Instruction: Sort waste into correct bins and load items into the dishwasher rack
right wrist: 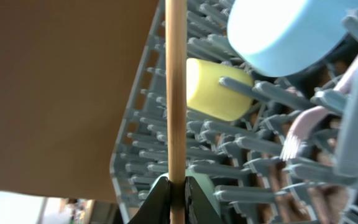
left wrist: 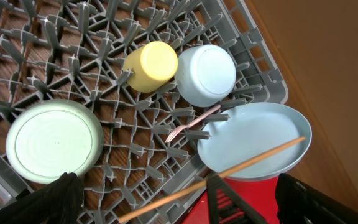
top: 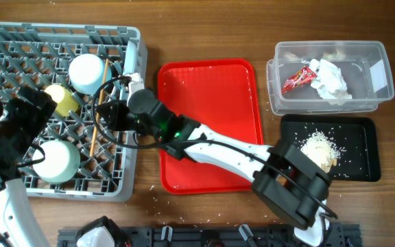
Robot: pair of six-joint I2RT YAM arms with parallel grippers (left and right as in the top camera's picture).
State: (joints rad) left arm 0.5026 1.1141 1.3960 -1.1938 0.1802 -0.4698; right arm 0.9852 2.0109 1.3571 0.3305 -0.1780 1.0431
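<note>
A wooden table [top: 204, 27] carries the grey dishwasher rack [top: 60, 31] at one end, a red tray [top: 208, 103] in the middle, and the clear tub [top: 382, 75] and black tray [top: 362, 130] at the far side. The tub holds the red wrapper [top: 299, 79] and the tissue [top: 329, 81], and the rice scraps [top: 319, 147] are heaped in the black tray. The right hand [right wrist: 176, 190] reaches over the rack's near edge, pinched closed on a wooden chopstick [left wrist: 247, 163] that slants over the pegs beside the blue plate [left wrist: 253, 140]. The left hand [top: 27, 110] hovers spread wide and empty over the rack's other side. The yellow cup [left wrist: 151, 65], both bowls [left wrist: 207, 74] and the fork [left wrist: 191, 124] sit among the pegs. The risk I see is in the release. The stick is thin and is held above the pegs, so it may roll off, drop through the grid, or tip over the rim onto the red tray. As the right hand pulls away, it could also nudge the plate, which looks only propped. Loose grains dot the red tray and the table.
</note>
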